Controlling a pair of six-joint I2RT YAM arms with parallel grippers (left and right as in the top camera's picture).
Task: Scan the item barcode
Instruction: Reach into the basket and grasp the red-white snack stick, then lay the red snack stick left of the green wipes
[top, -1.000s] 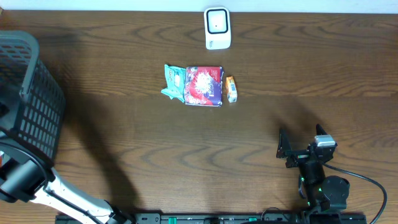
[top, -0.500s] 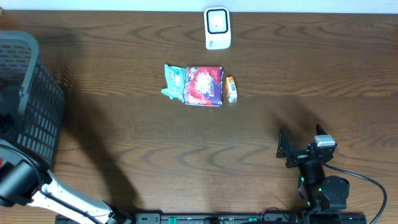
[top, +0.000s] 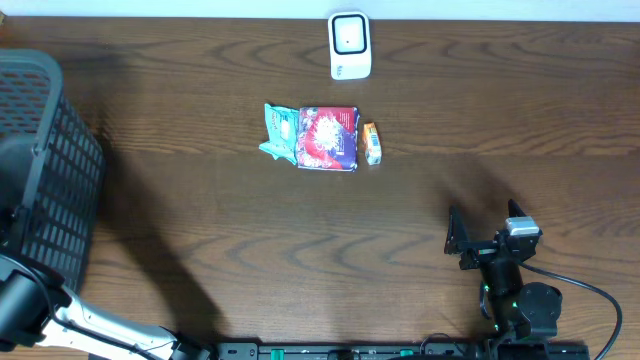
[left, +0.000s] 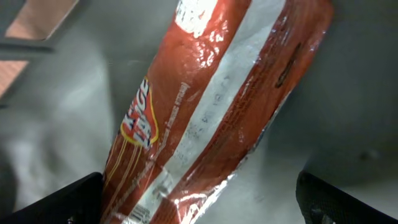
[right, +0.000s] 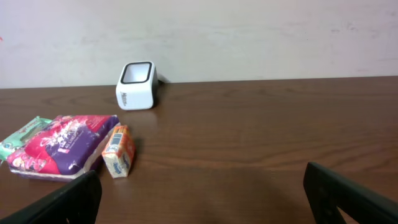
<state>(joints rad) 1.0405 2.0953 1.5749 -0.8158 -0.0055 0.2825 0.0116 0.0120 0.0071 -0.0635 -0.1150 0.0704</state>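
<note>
No barcode is scanned yet: the left gripper (left: 204, 200), released, hangs over the red packet (left: 211, 106) in the basket (top: 60, 170) at frame left, while the right gripper (right: 202, 198) rests released and the scanner (top: 349, 45) at top centre is unused.

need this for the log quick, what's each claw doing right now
Left claw: open, holding nothing, poised over the red snack packet.
Right claw: open, holding nothing.
</note>
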